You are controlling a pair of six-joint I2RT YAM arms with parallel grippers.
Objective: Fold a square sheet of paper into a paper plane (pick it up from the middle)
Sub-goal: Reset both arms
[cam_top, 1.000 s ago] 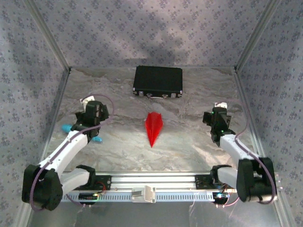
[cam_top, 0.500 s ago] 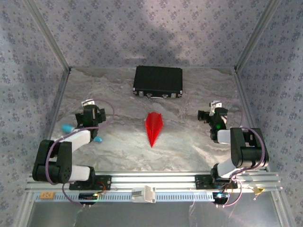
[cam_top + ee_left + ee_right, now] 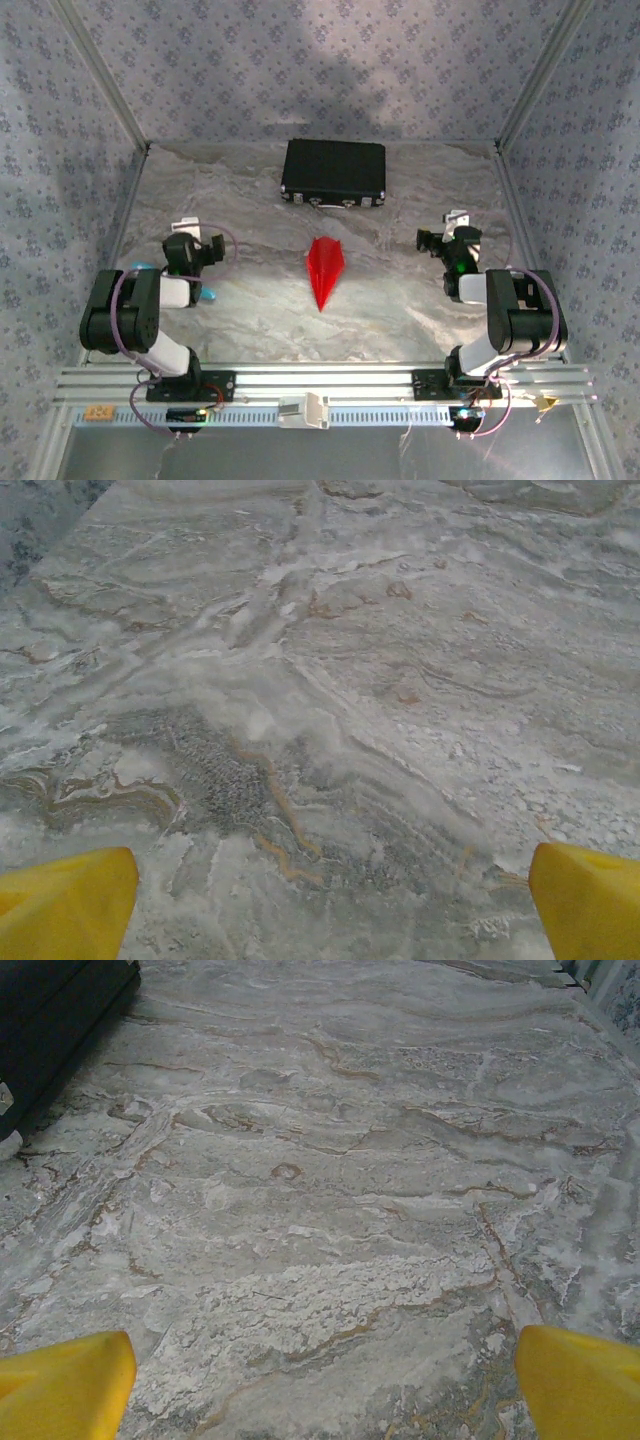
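Paper plane [image 3: 323, 268], slim red pointed dart, lies on marbled table [image 3: 400, 295].

Matt red paper plane [image 3: 324, 270] on marbled table [image 3: 400, 300].

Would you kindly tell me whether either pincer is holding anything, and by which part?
Nothing is held. The left pincer and right pincer are both open over bare table, and the red paper plane lies free between them.

Left arm [image 3: 122, 318] and right arm [image 3: 520, 315]: chunky black joints, white links, thin purple cables [image 3: 234, 250] looping alongside, bright yellow finger pads [image 3: 62, 908] at the ends.
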